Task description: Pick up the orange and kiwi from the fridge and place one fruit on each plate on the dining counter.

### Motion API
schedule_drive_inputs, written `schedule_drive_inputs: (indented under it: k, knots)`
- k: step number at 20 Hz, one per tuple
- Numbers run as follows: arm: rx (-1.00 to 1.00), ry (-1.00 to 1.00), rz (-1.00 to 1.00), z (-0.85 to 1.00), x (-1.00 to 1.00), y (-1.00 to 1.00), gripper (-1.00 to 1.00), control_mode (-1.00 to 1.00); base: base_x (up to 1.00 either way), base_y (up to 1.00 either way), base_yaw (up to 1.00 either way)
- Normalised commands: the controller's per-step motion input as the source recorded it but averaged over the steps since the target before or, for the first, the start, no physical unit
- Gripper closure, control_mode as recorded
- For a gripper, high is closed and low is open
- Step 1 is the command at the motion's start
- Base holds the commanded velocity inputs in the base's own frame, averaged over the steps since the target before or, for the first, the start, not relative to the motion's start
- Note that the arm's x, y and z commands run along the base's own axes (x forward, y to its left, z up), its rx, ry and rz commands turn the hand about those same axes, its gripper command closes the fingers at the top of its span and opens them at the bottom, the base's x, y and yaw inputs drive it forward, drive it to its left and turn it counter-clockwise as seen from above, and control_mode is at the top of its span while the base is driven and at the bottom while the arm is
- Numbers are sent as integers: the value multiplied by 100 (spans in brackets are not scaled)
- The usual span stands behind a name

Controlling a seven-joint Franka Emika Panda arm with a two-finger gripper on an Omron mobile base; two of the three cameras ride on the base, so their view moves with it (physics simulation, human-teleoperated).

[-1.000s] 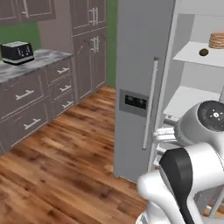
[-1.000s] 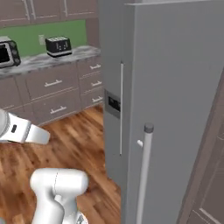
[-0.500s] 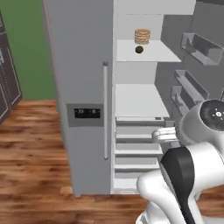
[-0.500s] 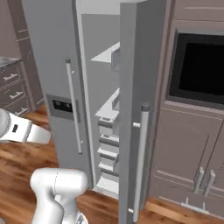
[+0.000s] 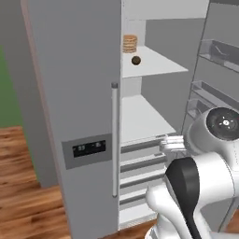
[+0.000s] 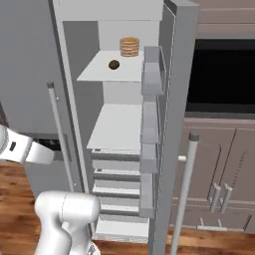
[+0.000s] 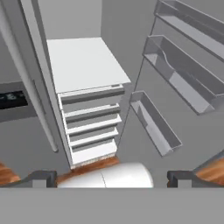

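The whole picture has shifted since the earlier frames: the base has driven and turned, so the wall cabinets and toaster are gone from sight and the fridge (image 5: 79, 93) now stands close in front, with its right compartment open; that is the camera's move, not the things'. Going left to right in the left base view, there is first a strip of green wall (image 5: 9, 88) above the wooden floor (image 5: 23, 196), then the shut grey door with its black dispenser panel (image 5: 88, 148) and long bar handle (image 5: 114, 140), then the white shelves. On the upper shelf (image 5: 154, 63) lies the kiwi (image 5: 136, 60), a small dark oval near the front, and just behind it, apart from it, stands a stack of tan round cakes (image 5: 130, 43). The shelf below is bare, with drawers (image 5: 140, 163) under it. Farther right hangs the open door with its grey bins (image 6: 152, 74). In the right base view the kiwi (image 6: 114, 64) sits left of and in front of the cakes (image 6: 129, 47), and a dark wall oven (image 6: 224, 74) shows beyond the open door. In the hand view the jaws stand wide, both fingertips (image 7: 41, 177) far apart and holding nothing, low before the drawers.
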Motion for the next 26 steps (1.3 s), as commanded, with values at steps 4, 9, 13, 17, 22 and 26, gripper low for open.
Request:
schedule_drive_inputs:
  k: [4, 9, 13, 17, 22, 26]
  knots:
    - [0, 0, 0, 0, 0, 0, -100, 100, 72, -16, -2]
    - [0, 0, 0, 0, 0, 0, -100, 100, 59, -38, 2]
    - [0, 0, 0, 0, 0, 0, -100, 100, 40, -60, 11]
    - [0, 0, 0, 0, 0, 0, -100, 100, 50, -38, 9]
    - [5, -2, 0, 30, 58, -1, -100, -100, 13, 0, 0]
    - [3, -3, 3, 86, 63, -11, -100, -100, 0, 0, 0]
